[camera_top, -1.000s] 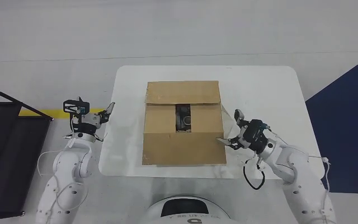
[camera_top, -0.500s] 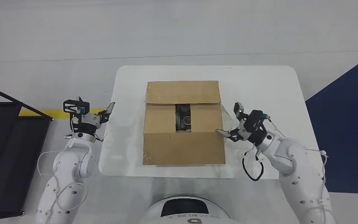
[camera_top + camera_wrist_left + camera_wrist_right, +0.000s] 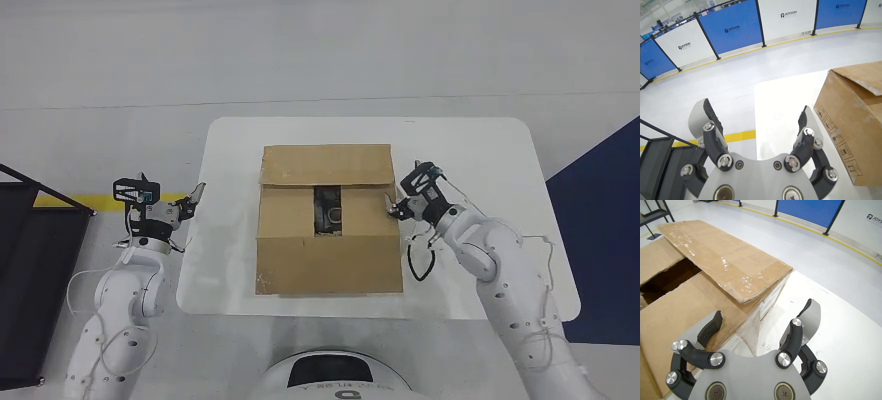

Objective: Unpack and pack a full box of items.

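Inspection from the remote station. The cardboard box (image 3: 328, 220) sits at the middle of the white table (image 3: 470, 150). Its top flaps are folded in but not sealed. A narrow dark gap (image 3: 328, 208) stays open between the two inner flaps, and I see something dark inside that I cannot identify. The far flap (image 3: 725, 262), glossy with clear tape, stands slightly raised above the others.

The right gripper (image 3: 764, 311) is at the box's right side, near the top edge. Its fingers are spread. One finger (image 3: 710, 326) is over the top of the box and the other is over the bare table just beside the side wall, so the box's upper edge runs between them. I cannot tell whether either finger touches the cardboard.

The left gripper (image 3: 755, 111) hangs over the table's left edge, well apart from the box. Its fingers are spread wide with nothing between them.

A black rack (image 3: 20, 230) stands on the floor to the left of the table.
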Controlling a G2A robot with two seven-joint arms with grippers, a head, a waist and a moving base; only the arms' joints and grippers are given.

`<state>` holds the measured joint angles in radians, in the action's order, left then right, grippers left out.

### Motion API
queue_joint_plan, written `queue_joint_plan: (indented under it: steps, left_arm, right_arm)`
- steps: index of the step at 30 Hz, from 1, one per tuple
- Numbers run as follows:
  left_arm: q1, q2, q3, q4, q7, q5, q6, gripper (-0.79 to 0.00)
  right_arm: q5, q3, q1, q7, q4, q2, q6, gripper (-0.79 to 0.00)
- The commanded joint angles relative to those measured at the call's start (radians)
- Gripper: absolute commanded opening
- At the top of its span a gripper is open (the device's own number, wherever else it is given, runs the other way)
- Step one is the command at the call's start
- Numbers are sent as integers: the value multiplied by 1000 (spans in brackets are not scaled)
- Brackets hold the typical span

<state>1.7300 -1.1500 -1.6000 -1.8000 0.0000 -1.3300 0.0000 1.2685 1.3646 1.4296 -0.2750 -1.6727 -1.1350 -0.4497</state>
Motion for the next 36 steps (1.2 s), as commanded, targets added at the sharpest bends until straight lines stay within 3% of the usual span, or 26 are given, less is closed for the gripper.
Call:
queue_joint_plan:
  steps: [1, 12, 20, 24, 27, 32, 36]
  left_arm:
    - [0, 0, 0, 0, 0, 0, 0, 0]
    - [0, 0, 0, 0, 0, 0, 0, 0]
    - [0, 0, 0, 0, 0, 0, 0, 0]
    - [0, 0, 0, 0, 0, 0, 0, 0]
    - [0, 0, 0, 0, 0, 0, 0, 0]
    - [0, 0, 0, 0, 0, 0, 0, 0]
    - [0, 0, 0, 0, 0, 0, 0, 0]
  right_arm:
    - [9, -21, -21, -15, -4, -3, 23, 0]
    - [-50, -94, -212, 29, 105, -34, 165, 0]
    - [-141, -177, -420, 29, 392, -76, 278, 0]
    - [-191, -246, -524, 5, 589, -105, 271, 0]
    - [-211, -273, -558, 32, 661, -119, 261, 0]
    - [-233, -225, -516, 144, 587, -109, 200, 0]
    - [-254, -116, -365, 211, 374, -74, 95, 0]
